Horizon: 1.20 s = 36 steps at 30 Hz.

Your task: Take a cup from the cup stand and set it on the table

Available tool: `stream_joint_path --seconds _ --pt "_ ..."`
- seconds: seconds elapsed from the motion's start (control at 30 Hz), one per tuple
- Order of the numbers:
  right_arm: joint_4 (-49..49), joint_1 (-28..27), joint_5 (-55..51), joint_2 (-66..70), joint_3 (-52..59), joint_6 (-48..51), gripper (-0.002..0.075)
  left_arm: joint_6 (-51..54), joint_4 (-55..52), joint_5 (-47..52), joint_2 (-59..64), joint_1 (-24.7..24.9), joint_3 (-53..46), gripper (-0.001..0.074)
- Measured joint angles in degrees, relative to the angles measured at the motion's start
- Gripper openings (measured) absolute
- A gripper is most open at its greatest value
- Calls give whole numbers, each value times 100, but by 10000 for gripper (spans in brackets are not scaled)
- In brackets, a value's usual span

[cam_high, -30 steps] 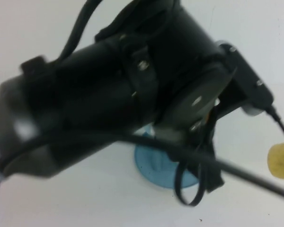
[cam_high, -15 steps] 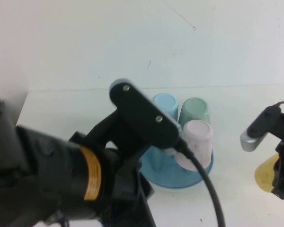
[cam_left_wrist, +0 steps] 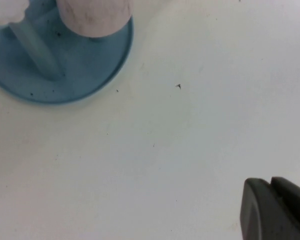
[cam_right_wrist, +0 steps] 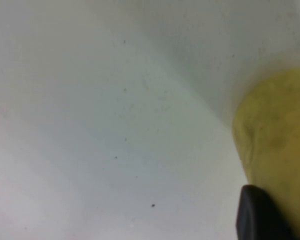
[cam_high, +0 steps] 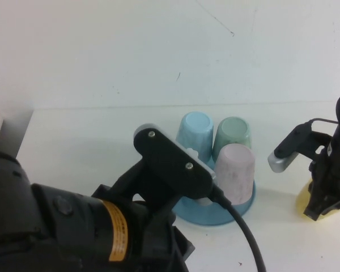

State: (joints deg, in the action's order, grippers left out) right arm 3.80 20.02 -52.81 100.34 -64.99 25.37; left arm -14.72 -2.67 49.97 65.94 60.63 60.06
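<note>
One yellow cup (cam_high: 304, 199) sits at the desk's (cam_high: 73, 141) right edge, right of the cup stand (cam_high: 238, 205), close by the right hand (cam_high: 322, 205). Whether the left hand (cam_left_wrist: 275, 210), high over bare desk near the stand, is apart or together, I cannot tell.

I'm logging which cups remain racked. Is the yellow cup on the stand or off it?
Off. The yellow cup sits by the right gripper, apart from the cup stand. The left gripper is over bare table.
</note>
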Motion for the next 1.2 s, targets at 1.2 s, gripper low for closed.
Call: stream_joint_path --seconds 1.2 --pt "916 0 784 -5785 1177 -1009 -1 -2359 -3751 -1008 -2412 0 -738 -2"
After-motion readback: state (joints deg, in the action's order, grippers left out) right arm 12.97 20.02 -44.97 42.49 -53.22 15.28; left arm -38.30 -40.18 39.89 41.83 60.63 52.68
